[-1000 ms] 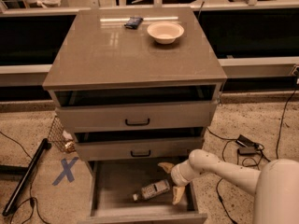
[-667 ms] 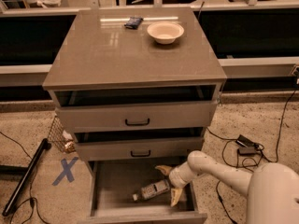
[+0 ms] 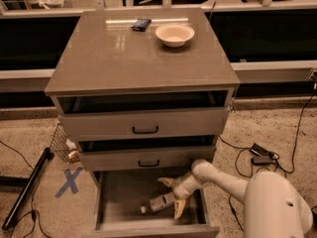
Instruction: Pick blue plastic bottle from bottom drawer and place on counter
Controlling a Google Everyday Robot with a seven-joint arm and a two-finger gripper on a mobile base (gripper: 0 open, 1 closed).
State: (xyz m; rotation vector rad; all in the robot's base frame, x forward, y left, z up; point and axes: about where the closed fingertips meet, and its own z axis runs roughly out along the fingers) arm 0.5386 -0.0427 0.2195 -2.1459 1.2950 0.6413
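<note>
The bottom drawer (image 3: 119,192) is pulled open under two upper drawers with black handles. The blue plastic bottle (image 3: 157,203) lies on its side on the drawer floor, white cap pointing left. My gripper (image 3: 172,196) reaches into the drawer from the right on a white arm (image 3: 223,180). Its tan fingers (image 3: 179,208) are spread open, one behind the bottle's right end and one in front of it. The bottle still rests on the floor. The counter (image 3: 129,53) is the glossy grey-brown top slab above.
A white bowl (image 3: 174,34) and a small dark blue packet (image 3: 140,24) sit at the back of the counter. A wire basket (image 3: 63,145) and a black pole (image 3: 26,188) are left of the cabinet. Cables (image 3: 262,155) lie on the floor at right.
The gripper has shifted slightly left and lower around the bottle's right end. The bottle has not moved.
</note>
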